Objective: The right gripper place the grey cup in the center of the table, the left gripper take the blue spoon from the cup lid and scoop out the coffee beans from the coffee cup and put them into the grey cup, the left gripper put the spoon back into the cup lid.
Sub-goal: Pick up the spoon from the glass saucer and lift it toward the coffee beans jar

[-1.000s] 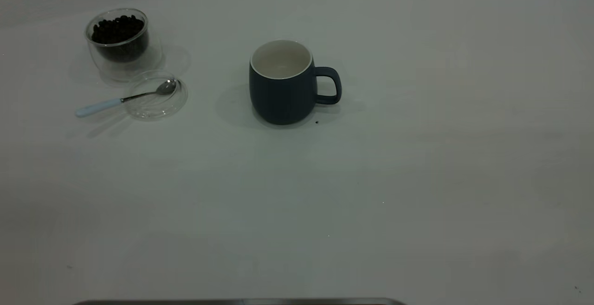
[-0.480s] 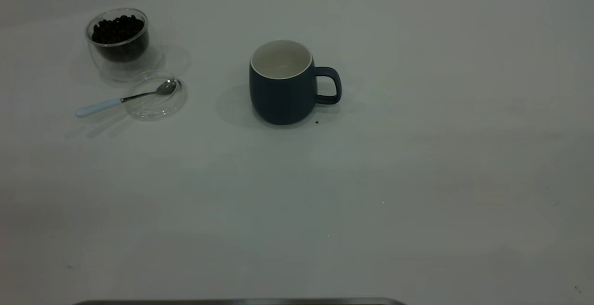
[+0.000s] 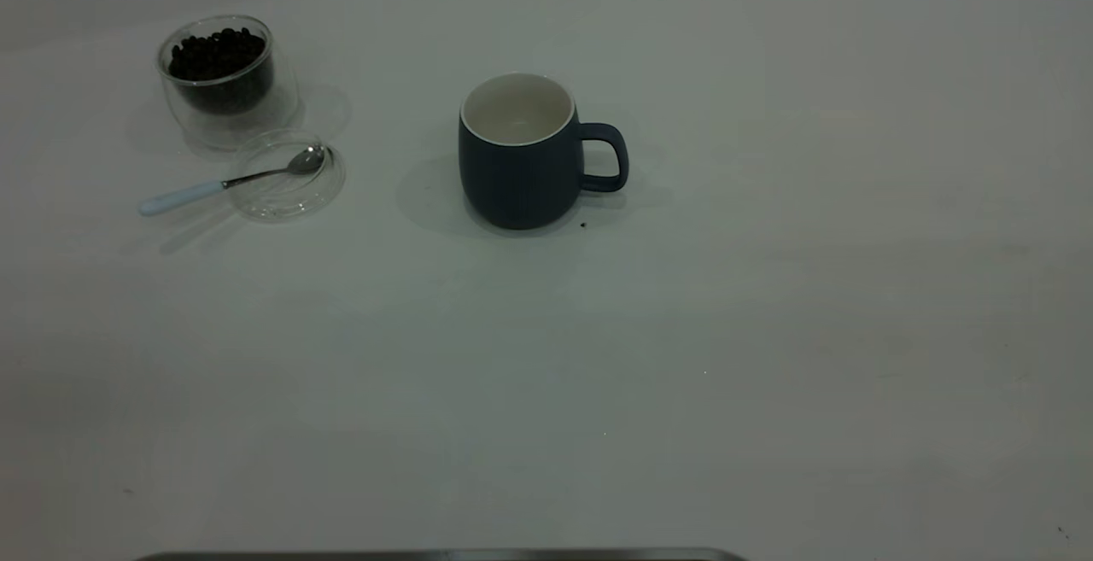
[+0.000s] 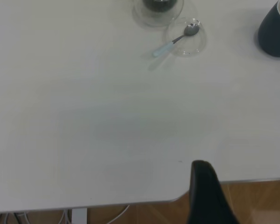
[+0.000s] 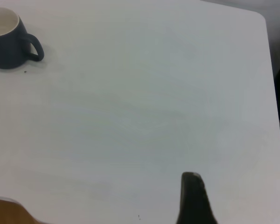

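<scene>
The grey cup (image 3: 517,168) (image 4: 276,32) (image 5: 9,46) stands upright near the middle of the table (image 3: 700,330), handle toward the right, and its inside shows white. At the far left, the coffee cup (image 3: 201,121) (image 4: 175,14) holds the coffee beans (image 3: 218,53). Just in front of it lies the cup lid (image 3: 256,207) (image 4: 198,46). The blue spoon (image 3: 184,195) (image 4: 164,48) rests with its bowl in the lid and its handle on the table. My left gripper (image 4: 246,175) is open at the near table edge. My right gripper (image 5: 238,196) is open over bare table. Neither holds anything.
A small dark speck (image 3: 583,224) lies on the table beside the grey cup's base. A dark strip (image 3: 444,555) runs along the near edge of the exterior view. Wooden floor (image 4: 252,205) shows past the table edge.
</scene>
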